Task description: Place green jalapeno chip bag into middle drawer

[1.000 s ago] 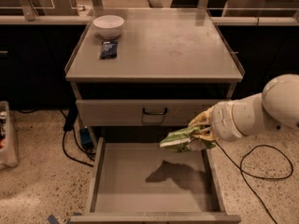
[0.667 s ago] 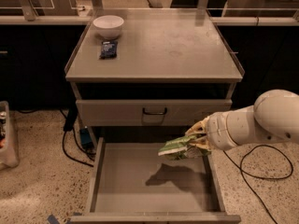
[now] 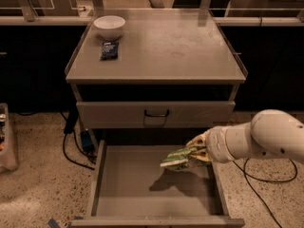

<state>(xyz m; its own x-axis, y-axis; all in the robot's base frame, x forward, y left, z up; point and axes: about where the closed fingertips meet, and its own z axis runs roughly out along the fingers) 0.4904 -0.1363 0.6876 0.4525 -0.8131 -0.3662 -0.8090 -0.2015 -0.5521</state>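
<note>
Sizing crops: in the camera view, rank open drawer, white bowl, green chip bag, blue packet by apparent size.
middle drawer
white bowl and green chip bag, alike; bag nearer, in gripper over drawer
blue packet

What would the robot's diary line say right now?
gripper: shut on green jalapeno chip bag | position: above middle drawer, right side | bag: not yet released

Gripper [image 3: 194, 152] over the middle drawer [image 3: 123, 186], jaws seemingly partly hidden by the green jalapeno chip bag [image 3: 176, 156].

Bulbous white arm [image 3: 266, 137] ends in a yellowish end effector [image 3: 195, 153], lower right.
</note>
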